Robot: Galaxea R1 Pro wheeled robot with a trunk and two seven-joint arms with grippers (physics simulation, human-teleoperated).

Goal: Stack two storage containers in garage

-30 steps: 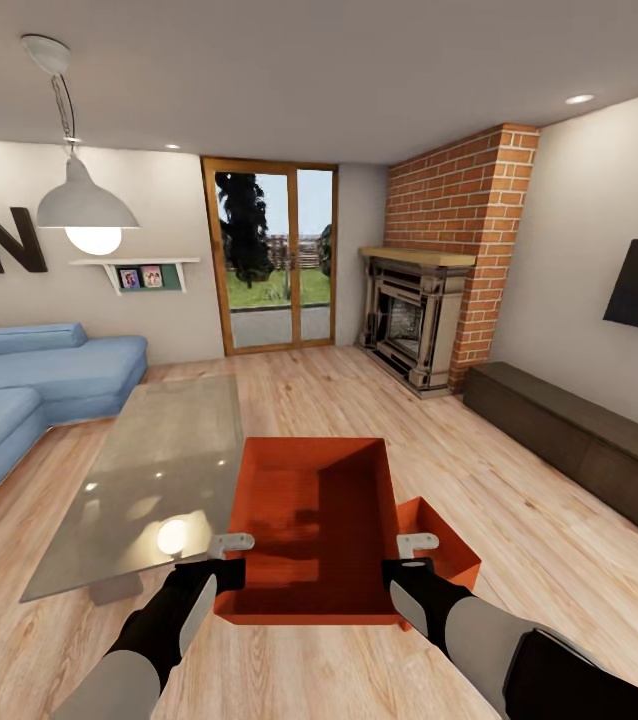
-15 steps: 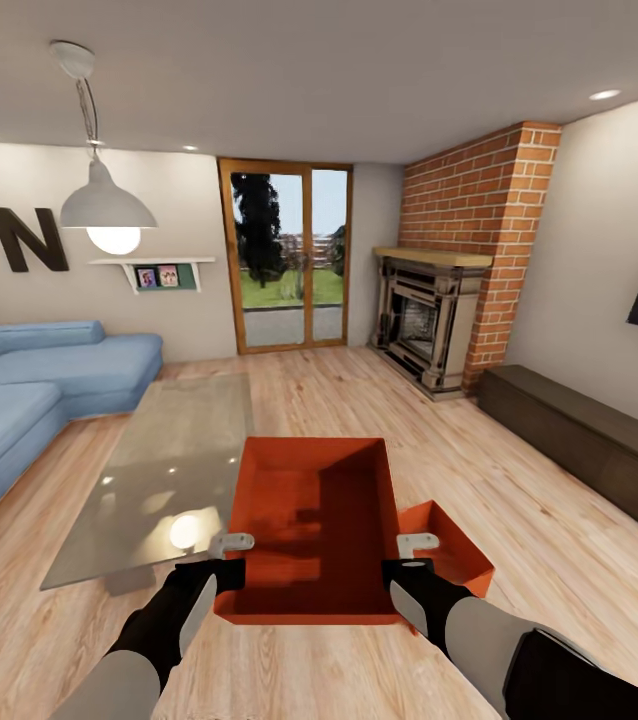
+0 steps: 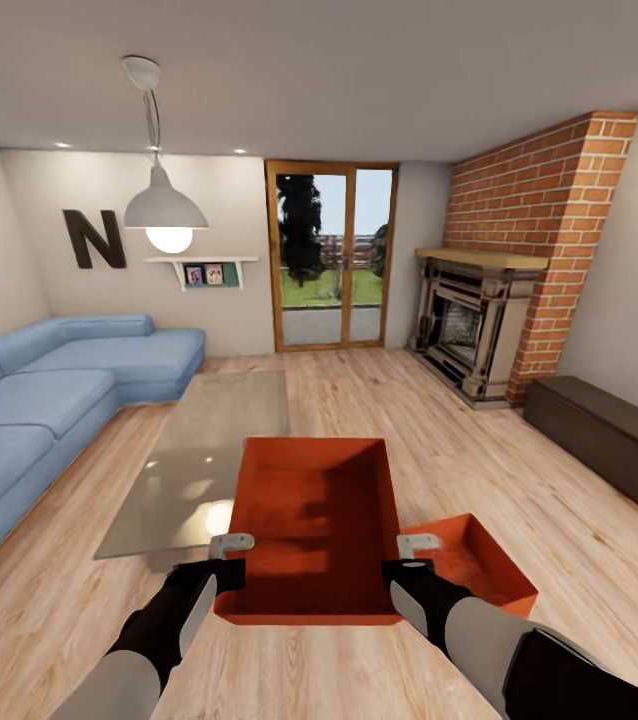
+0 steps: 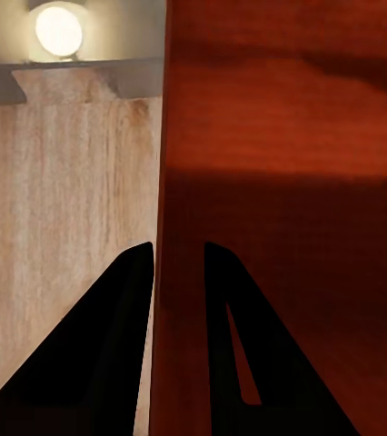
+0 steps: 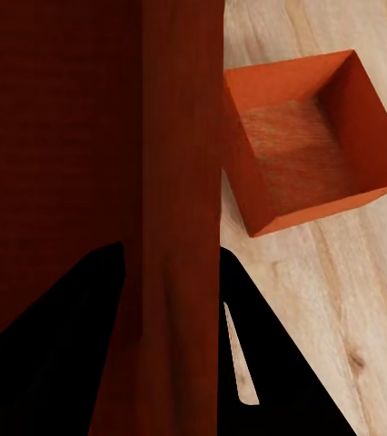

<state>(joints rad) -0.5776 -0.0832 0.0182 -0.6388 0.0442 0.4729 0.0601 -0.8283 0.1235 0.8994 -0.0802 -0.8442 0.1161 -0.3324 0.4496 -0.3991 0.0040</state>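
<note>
The orange-red rectangular open-topped plastic bin [image 3: 309,525] is held clear of the light wood plank floor [image 3: 429,420] in the living room, with the left gripper [image 3: 221,570] and the right gripper [image 3: 409,570] each closed to a narrow gap, jaws pinching the thin side walls about midway along. The second matching orange-red bin [image 3: 484,560] sits on the planks just beside and below the carried one, near the right forearm. Judged risk: edge-only pinches may let the bin twist or slip during travel, and the base could clip the floor bin or the glass-topped coffee table [image 3: 209,450] when turning.
</note>
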